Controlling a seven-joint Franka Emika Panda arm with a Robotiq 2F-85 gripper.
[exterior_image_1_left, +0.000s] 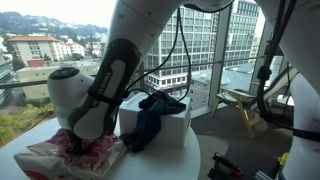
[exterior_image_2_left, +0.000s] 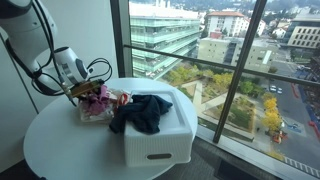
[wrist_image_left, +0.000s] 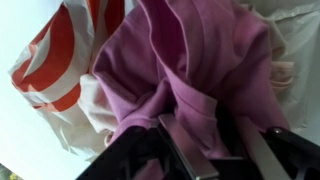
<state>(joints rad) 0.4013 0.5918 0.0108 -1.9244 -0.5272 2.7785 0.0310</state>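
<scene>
Wrist view first: what is at the claw?

A bunched pink cloth. It fills most of the picture. Its folds lie right between the two metal fingers and just ahead of them.

Is the claw pinching it?

I cannot tell. The fingers stand some way apart with pink fabric in the gap. The picture is blurred there, though, and does not show whether the pads touch the fabric.

Anything else close by?

A red-and-white striped plastic bag lies against the pink one, off to one side of the claw. Both rest on the round white table.

And in the exterior views?

In both, the claw points down into that small heap. The pink cloth is directly under it, and the striped bag spreads out just beside it, towards the table's edge.

What is farther off?

A white basket stands on the same table, near the claw and beyond the heap. A dark blue garment hangs over the upturned basket's edge on the side facing the claw, partly on top and partly draped down the wall. Whether it touches the heap I cannot tell. Past the basket, well away from the claw, a tall window looks out on buildings.
</scene>
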